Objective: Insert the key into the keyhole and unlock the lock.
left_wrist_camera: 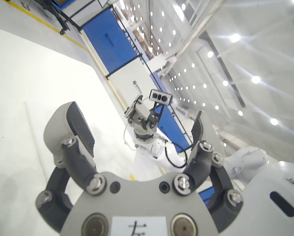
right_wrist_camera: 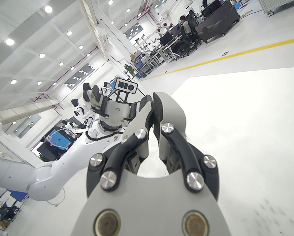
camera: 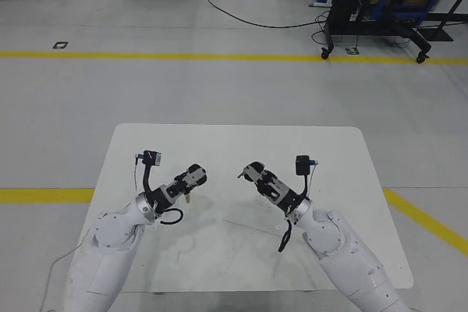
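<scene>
Above the white tabletop (camera: 242, 148), the left tool (camera: 196, 175) is held wide open and empty, while the right tool (camera: 248, 171) is pressed shut.

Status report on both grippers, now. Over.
Left gripper open, nothing between pads. Right gripper shut, pads together. Both held above the white table, facing each other.

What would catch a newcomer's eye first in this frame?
Two grey, black-padded grippers face each other, raised above the middle of the white rectangular table. The left gripper stands wide open; the right gripper is pressed shut.
</scene>
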